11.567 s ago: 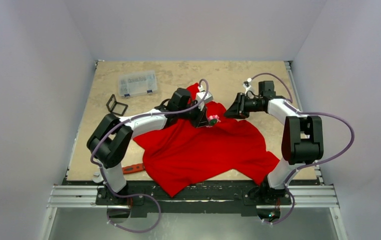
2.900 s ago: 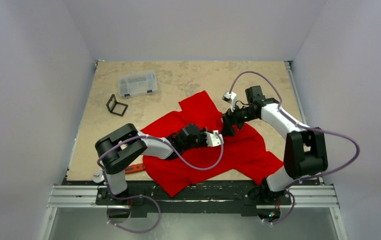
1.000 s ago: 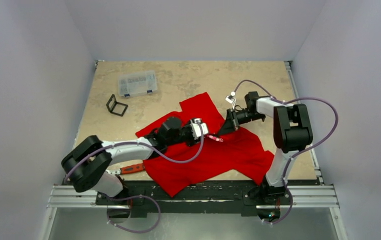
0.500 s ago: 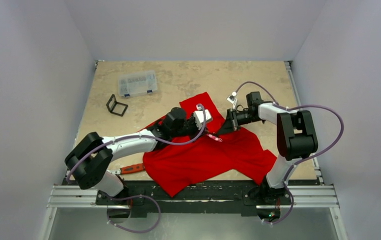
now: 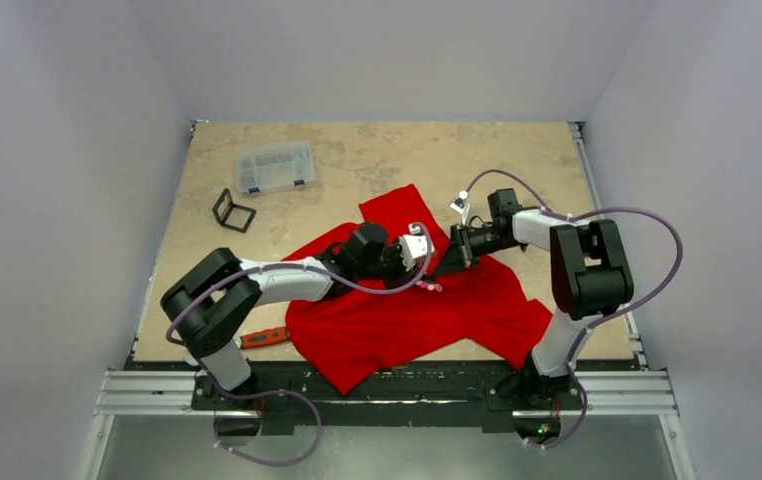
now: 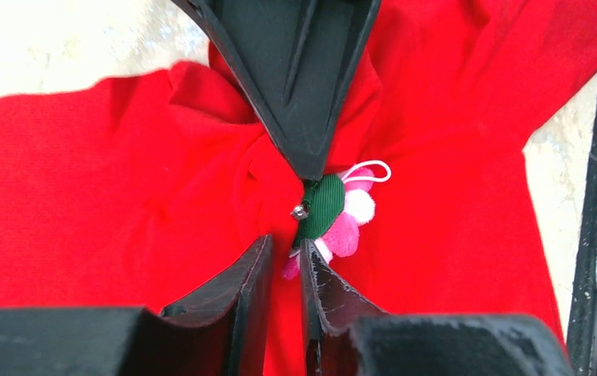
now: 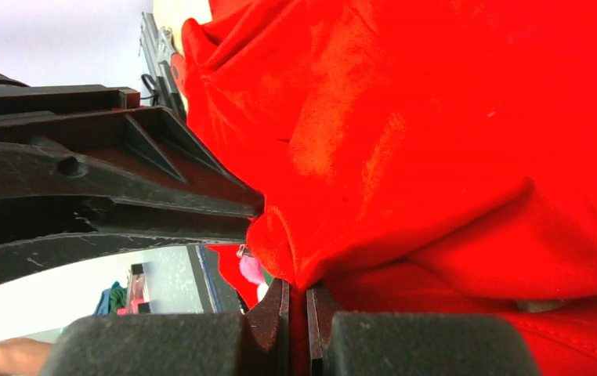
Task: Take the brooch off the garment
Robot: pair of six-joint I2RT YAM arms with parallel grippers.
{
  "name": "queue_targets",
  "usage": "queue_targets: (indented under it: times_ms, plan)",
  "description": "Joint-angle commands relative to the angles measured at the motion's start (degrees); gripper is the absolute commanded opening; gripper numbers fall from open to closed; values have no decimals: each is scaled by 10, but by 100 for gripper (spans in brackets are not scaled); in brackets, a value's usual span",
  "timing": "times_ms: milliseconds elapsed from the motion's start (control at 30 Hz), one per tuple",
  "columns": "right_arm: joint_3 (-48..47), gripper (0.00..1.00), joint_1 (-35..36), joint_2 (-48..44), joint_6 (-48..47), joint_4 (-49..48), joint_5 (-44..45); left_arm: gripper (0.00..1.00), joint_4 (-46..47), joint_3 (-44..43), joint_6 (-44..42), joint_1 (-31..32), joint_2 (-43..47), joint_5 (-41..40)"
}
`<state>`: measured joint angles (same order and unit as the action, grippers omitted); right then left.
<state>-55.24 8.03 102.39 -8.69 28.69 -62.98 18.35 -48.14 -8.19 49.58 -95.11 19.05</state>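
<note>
Now, L gripper nips brooch (pink), R gripper pinches garment

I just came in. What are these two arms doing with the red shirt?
The robot is taking a small pink flower brooch off a red T-shirt on the table. The right gripper is shut on a fold of cloth right beside the brooch. The left gripper, facing it, has its fingers nearly together and seems to pinch the brooch's lower edge. The brooch is not yet off the shirt.
</note>
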Motion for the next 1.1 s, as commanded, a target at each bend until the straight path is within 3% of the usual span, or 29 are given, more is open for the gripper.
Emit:
queue_targets:
  times_ms: [0, 200, 400, 733, 1067]
  plan:
    - [1, 0, 5, 18, -2, 2, 12, 19, 9, -4, -39, 5, -25, 16]
    - [-4, 0, 13, 48, 3, 6, 38, 16, 10, -4, -46, 5, -38, -7]
    - [-16, 0, 17, 68, 35, -2, 76, 13, 33, 20, -21, 4, -3, 33]
    - [-3, 0, 27, 48, 70, -28, 102, 16, 42, 36, -17, 29, 31, 5]
    - [3, 0, 26, 39, 63, -27, 96, 21, 43, 12, -33, 47, 1, -28]
